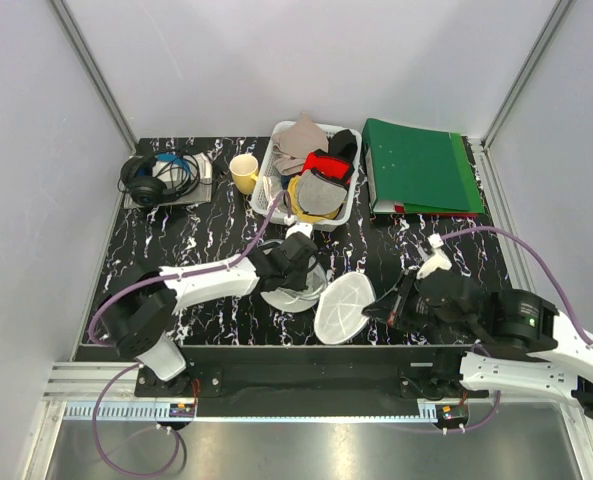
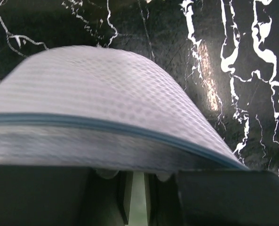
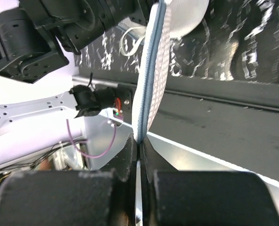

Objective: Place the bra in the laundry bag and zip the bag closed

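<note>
The laundry bag (image 1: 341, 308), white mesh with a blue zip round its rim, stands tilted on the black marbled table between my two grippers. My right gripper (image 1: 374, 305) is shut on its rim from the right. In the right wrist view the zip edge (image 3: 153, 70) runs straight up out of that gripper (image 3: 140, 141). My left gripper (image 1: 298, 262) sits at the bag's left side. Its wrist view shows mesh and zip (image 2: 106, 103) draped across its nearly closed jaws (image 2: 138, 176). Smooth white fabric with a thin strap, the bra (image 3: 188, 16), shows beyond the bag and lies under the left gripper (image 1: 281, 297).
A white lattice basket (image 1: 266, 195) of grey, red and yellow garments stands at the back centre. A yellow cup (image 1: 243, 172) is on its left, black headphones (image 1: 156, 178) at the back left, a green binder (image 1: 416, 168) at the back right. The table's front edge lies just below the bag.
</note>
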Action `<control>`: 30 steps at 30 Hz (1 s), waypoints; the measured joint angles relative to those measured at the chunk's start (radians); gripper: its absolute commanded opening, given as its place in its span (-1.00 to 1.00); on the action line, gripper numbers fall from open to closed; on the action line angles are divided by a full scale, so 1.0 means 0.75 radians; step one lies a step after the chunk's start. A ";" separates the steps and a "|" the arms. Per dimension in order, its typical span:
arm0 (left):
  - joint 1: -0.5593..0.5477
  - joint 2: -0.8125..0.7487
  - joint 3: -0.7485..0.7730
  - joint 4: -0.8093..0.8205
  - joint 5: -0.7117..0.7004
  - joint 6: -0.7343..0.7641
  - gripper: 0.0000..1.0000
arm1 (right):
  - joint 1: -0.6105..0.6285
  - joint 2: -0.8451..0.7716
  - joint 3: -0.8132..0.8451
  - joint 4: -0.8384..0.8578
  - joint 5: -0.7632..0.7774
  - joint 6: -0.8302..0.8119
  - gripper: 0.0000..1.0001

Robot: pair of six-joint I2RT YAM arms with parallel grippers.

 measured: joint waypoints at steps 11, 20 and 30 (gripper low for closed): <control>0.024 -0.015 0.041 -0.045 0.024 0.086 0.28 | 0.000 0.003 0.074 -0.202 0.077 -0.034 -1.00; 0.037 -0.447 0.042 -0.097 0.316 0.179 0.42 | 0.000 0.024 0.078 -0.259 0.075 -0.063 -1.00; -0.293 -0.847 -0.282 0.201 0.443 0.219 0.84 | 0.000 0.026 0.082 -0.268 0.094 -0.058 -1.00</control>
